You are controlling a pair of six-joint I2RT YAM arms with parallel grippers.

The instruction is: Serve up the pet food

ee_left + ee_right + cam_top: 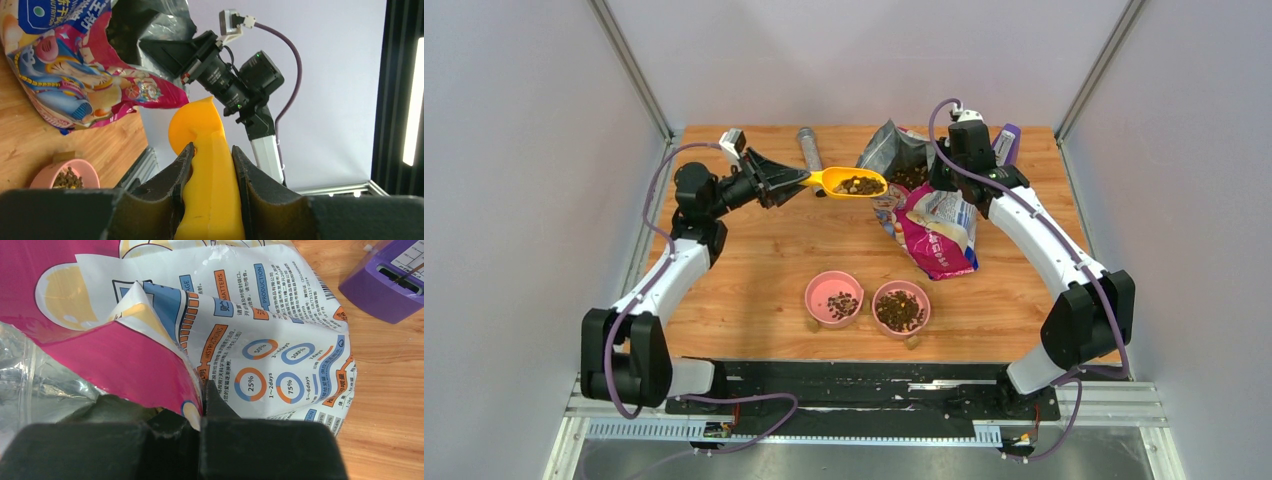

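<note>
My left gripper point(799, 180) point(212, 147) is shut on the handle of a yellow scoop point(832, 179) point(200, 125). The scoop is held level above the table, left of the bag, with pet food point(860, 185) in its bowl. My right gripper point(939, 180) point(204, 390) is shut on the rim of the purple-pink bag point(934, 225) point(150, 365), holding its mouth open; dark kibble shows inside the bag's mouth point(911, 175). Two pink bowls stand near the front edge. The left bowl point(819, 288) holds a little kibble and the right bowl point(876, 300) point(85, 167) holds more.
A grey cylinder point(808, 148) lies at the back of the wooden table, behind the scoop. A purple box point(1008, 142) point(385, 285) stands at the back right beside the bag. Grey walls close in the table on three sides.
</note>
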